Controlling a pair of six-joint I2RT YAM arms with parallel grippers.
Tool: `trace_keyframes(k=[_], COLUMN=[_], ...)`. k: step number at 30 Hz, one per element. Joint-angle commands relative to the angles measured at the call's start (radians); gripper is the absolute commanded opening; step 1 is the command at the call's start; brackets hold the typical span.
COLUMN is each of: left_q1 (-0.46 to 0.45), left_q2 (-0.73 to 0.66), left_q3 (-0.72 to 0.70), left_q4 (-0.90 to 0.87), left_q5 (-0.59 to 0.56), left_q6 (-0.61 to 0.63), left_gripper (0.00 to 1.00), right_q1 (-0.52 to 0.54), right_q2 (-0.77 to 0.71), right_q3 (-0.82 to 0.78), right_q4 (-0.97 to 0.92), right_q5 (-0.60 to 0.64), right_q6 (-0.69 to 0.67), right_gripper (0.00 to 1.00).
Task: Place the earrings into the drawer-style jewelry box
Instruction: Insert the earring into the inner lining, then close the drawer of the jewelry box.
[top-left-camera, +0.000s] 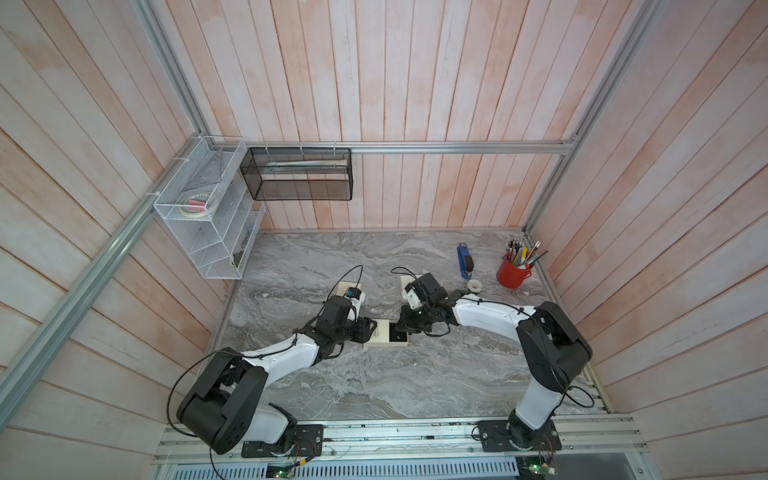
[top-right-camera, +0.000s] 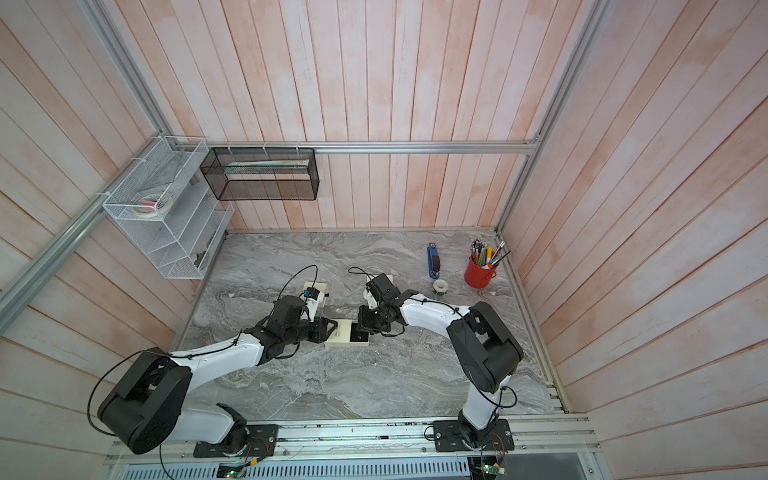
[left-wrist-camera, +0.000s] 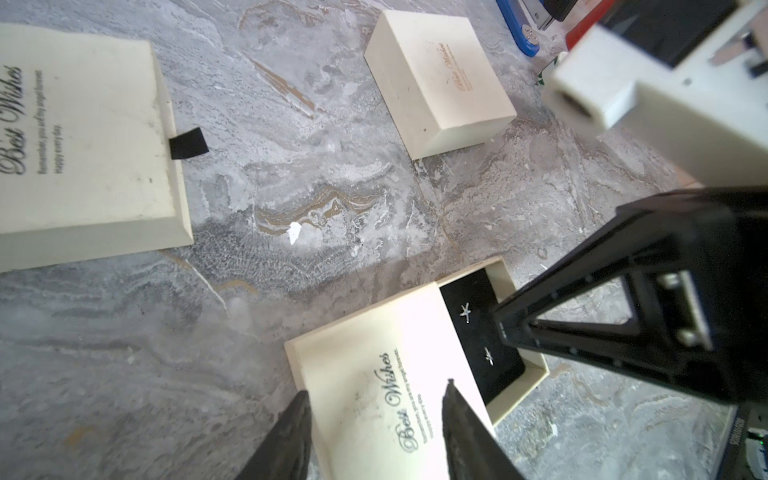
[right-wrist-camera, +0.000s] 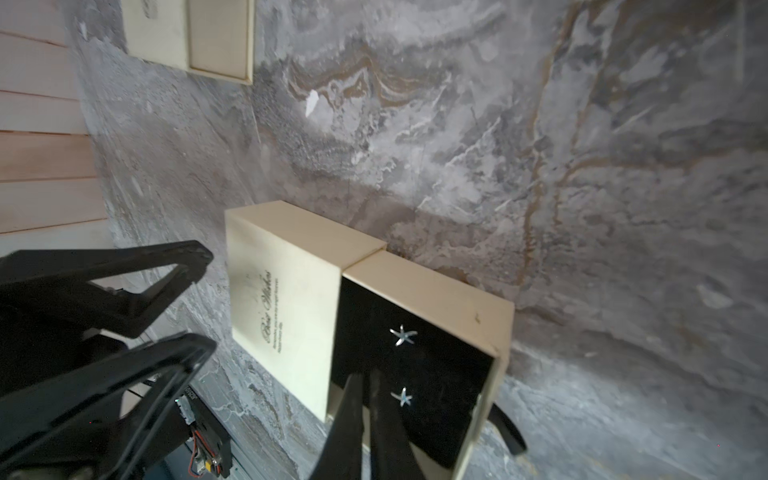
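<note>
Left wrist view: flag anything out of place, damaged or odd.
A small white fleck lies on the grey tabletop; chip or paper scrap, cannot tell. Otherwise nothing stands out: the open drawer holds two star earrings.

White arm links (top-left-camera: 286, 357); black joints (top-left-camera: 552, 345); looping black cables (top-left-camera: 360, 268).

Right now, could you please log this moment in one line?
drawer open; two earrings inside; right hand shut over drawer; left hand open by box
</note>
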Motion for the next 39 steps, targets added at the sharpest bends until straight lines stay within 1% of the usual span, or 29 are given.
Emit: trace_keyframes(k=[1,19,24,27,30,32,34,36,39], left_q1=[0.016,0.035,0.035,0.035,0.041,0.057,0.073,0.084,0.084], left_q2=[-0.016,-0.047,-0.07,-0.069,-0.07,-0.078,-0.079,-0.071,-0.04], left_q3=[-0.015,-0.016,-0.013,0.002,-0.008,-0.03,-0.051,-0.063,-0.06], left_q4=[0.017,-0.016,-0.023,-0.029,-0.012,0.015,0.038,0.054,0.048], left_q5=[0.025,-0.013,-0.006,0.01,0.045,0.082,0.121,0.151,0.173], left_q6=[0.023,0.034,0.031,0.027,-0.006,-0.037,-0.067,-0.086,-0.096], left_gripper=[0.52,0.52,0.52,0.52,0.52,0.53,0.56,0.61,0.64], right_q1=[0.013,0.02,0.022,0.022,0.014,0.007,-0.004,-0.011,-0.011], right_q2=[0.029,0.071,0.033,-0.032,-0.104,-0.136,-0.141,-0.133,-0.106], right_q3=[0.023,0.041,0.045,0.031,-0.005,-0.034,-0.057,-0.074,-0.086], right_q4=[-0.043,-0.095,-0.077,-0.051,-0.049,-0.069,-0.113,-0.14,-0.143], right_q5=[-0.007,0.031,0.039,0.073,0.152,0.208,0.258,0.281,0.271], right_q6=[-0.013,-0.024,-0.03,-0.037,-0.034,-0.026,-0.022,-0.022,-0.022], right_gripper=[0.06,0.05,0.05,0.08,0.12,0.13,0.12,0.11,0.1])
